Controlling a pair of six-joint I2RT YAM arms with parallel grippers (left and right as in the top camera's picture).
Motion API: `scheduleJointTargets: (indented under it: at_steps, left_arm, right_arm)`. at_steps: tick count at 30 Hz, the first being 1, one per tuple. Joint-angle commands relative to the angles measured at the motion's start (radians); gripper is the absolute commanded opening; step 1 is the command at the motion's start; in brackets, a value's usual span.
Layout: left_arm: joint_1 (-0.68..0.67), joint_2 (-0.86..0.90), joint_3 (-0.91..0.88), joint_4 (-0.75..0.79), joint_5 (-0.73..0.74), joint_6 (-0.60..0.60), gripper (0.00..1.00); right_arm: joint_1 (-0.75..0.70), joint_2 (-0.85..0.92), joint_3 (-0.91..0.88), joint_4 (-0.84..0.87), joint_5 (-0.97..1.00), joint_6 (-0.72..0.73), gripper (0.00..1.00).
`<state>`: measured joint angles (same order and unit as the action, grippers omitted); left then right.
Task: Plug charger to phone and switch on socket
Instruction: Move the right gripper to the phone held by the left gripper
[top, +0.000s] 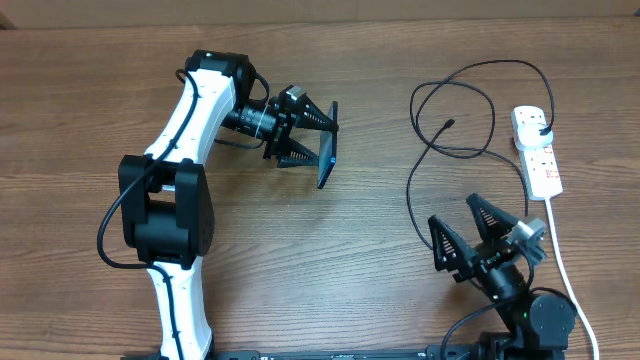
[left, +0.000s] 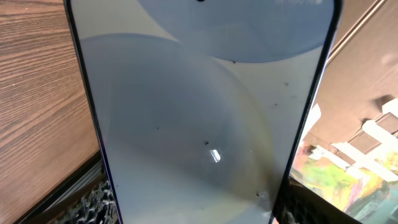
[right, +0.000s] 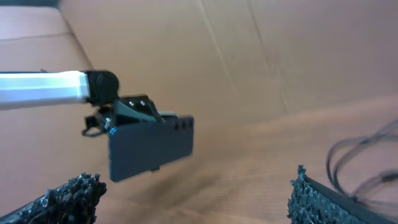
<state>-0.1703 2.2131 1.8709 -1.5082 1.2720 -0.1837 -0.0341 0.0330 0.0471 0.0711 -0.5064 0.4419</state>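
My left gripper (top: 318, 135) is shut on the phone (top: 327, 145) and holds it on edge above the table's middle. The left wrist view is filled by the phone's pale screen (left: 199, 118) between the two fingers. The right wrist view shows the phone's dark back (right: 149, 146) held in the air. My right gripper (top: 478, 233) is open and empty at the front right. The charger, a thin black cable (top: 432, 140), lies in loops at the right, its small tip (top: 450, 123) free, its white plug (top: 540, 127) sitting in the white socket strip (top: 537, 150).
The strip's thick white cord (top: 560, 250) runs down the right side past my right arm's base. A cardboard wall (right: 249, 56) stands behind the table. Bare wooden table (top: 330, 260) lies between the two arms.
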Motion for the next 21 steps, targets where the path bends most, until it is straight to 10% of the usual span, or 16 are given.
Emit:
scheduleJointTargets:
  at_steps: [1, 13, 21]
  left_arm:
    - [-0.006, 0.003, 0.026, -0.001, 0.056, -0.004, 0.70]
    - [-0.006, 0.003, 0.027, -0.002, 0.056, -0.003, 0.70]
    - [-0.006, 0.003, 0.026, -0.002, 0.056, -0.003, 0.70]
  right_arm:
    - [-0.005, 0.078, 0.128, -0.038, 0.015, 0.014, 1.00]
    - [0.057, 0.528, 0.689, -0.319, -0.109, -0.056, 0.99]
    - [0.500, 0.758, 0.904, -0.537, 0.373, -0.036, 0.99]
